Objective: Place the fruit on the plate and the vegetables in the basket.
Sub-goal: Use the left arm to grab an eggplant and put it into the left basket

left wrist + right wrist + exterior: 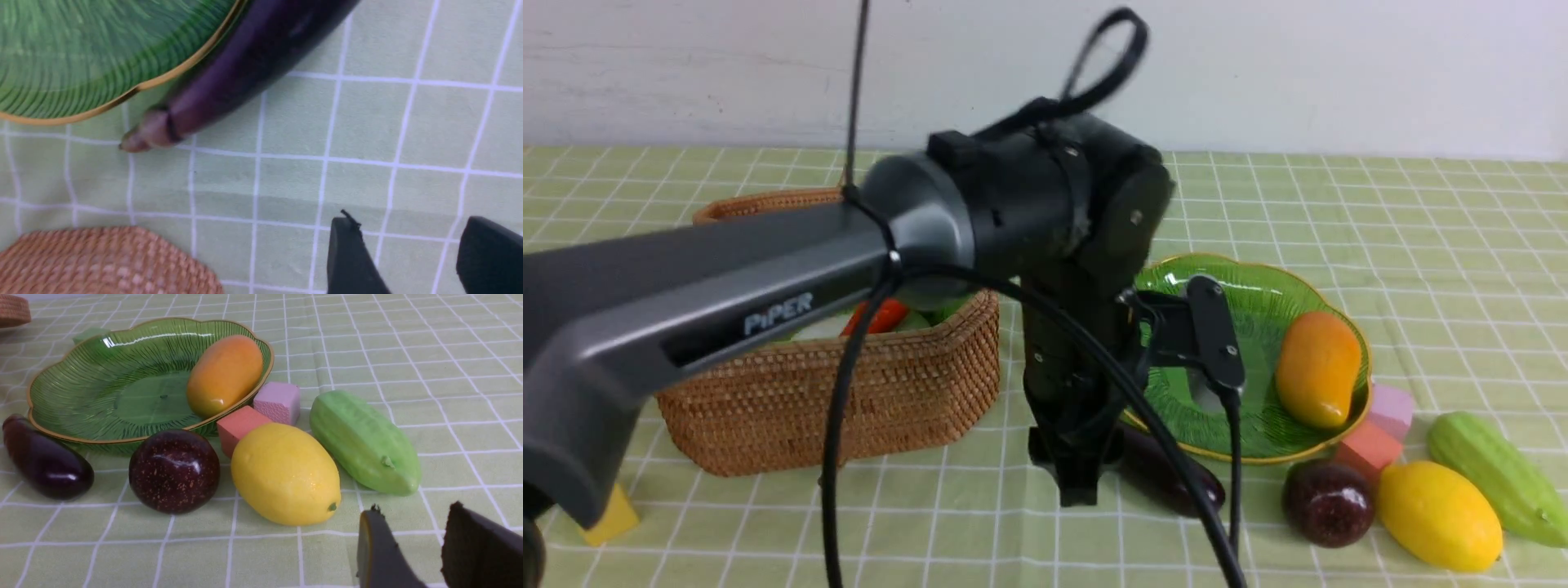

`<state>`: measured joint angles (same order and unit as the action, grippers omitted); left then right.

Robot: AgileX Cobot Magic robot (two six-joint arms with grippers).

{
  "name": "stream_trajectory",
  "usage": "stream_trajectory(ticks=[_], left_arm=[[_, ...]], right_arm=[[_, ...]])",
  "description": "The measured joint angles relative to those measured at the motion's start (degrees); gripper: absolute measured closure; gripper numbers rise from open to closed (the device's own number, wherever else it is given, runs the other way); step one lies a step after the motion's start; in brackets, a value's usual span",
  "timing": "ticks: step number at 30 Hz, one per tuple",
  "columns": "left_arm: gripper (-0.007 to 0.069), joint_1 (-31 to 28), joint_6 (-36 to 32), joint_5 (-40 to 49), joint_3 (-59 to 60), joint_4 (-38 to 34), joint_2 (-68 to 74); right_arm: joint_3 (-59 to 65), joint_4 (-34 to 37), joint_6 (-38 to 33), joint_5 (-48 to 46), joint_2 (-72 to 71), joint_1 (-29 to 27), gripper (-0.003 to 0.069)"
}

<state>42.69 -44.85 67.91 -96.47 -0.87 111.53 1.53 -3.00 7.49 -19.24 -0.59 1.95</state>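
My left gripper [1080, 488] [408, 228] points down at the cloth between the basket [849, 400] and the plate [1258, 425]. It is open and empty. The dark purple eggplant [1176, 482] [245, 61] lies beside it against the plate's rim, apart from the fingers. An orange-yellow mango [1319, 367] rests on the green plate [81, 396]. The purple ball [173, 469], the lemon [286, 473] and the light green gourd [363, 441] lie on the cloth in front of my right gripper [412, 514], which is open and empty. A red pepper [882, 314] and a white radish [821, 327] show inside the basket.
A pink foam cube [278, 402] and an orange-red one [239, 426] sit between the plate and the lemon. A yellow cube [609, 518] lies at the front left. My left arm [727, 302] hides much of the basket. A wall stands behind the table.
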Motion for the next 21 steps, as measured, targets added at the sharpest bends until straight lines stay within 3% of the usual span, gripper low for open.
stream_trajectory(ticks=[2, 7, 12, 21], left_arm=[[0.0218, -4.42, -11.30, -0.21, 0.00, -8.65, -0.13], [0.0150, -9.01, -29.63, -1.75, -0.06, -15.85, 1.11], [0.0132, -10.88, -36.00, -6.84, -0.06, -16.23, 5.02], [0.0129, -10.93, -39.25, -18.96, 0.00, -12.19, 8.08]], right_arm=[[0.00, -0.11, 0.00, 0.10, 0.00, 0.00, 0.0417], [0.00, -0.12, 0.00, 0.28, 0.00, 0.00, 0.0417], [0.00, -0.12, 0.31, 0.39, 0.00, 0.00, 0.0417], [0.00, -0.18, 1.51, 0.37, 0.00, 0.00, 0.0417]])
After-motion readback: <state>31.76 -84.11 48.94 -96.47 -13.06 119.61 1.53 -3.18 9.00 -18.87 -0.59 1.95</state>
